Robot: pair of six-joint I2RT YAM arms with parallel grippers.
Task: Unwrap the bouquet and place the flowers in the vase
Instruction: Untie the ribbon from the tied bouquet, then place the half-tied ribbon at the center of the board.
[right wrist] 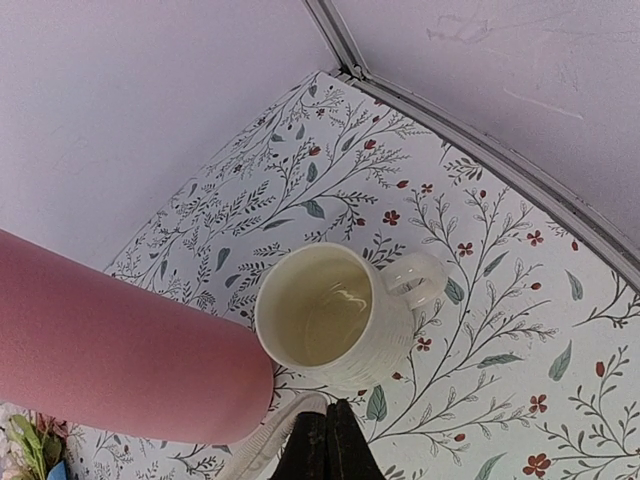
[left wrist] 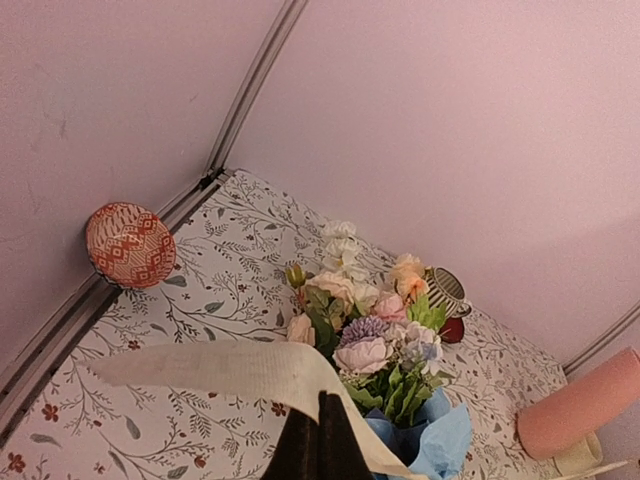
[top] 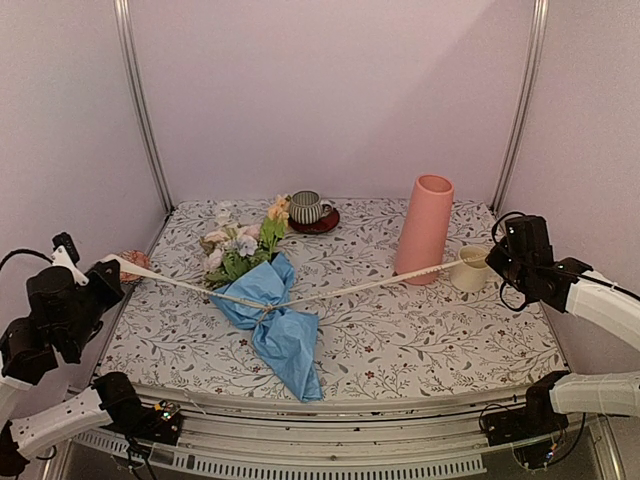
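Bouquet (top: 262, 300) lies mid-table (top: 430, 340), wrapped in blue paper, blooms toward rear. Cream ribbon (top: 350, 288) stretched taut both ways: left gripper (left wrist: 318, 445) jaws clenched on one end, right gripper (right wrist: 325, 440) jaws clenched on the other, near mug (right wrist: 330, 320). Vase (top: 424, 228) upright just beside mug

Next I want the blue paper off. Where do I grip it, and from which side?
Probably the loose tail of the blue paper, below where the ribbon cinches it. The tail fans out flat toward the near edge, away from the flowers, which point far-left. Come down from above on the near side and pinch its free edge.
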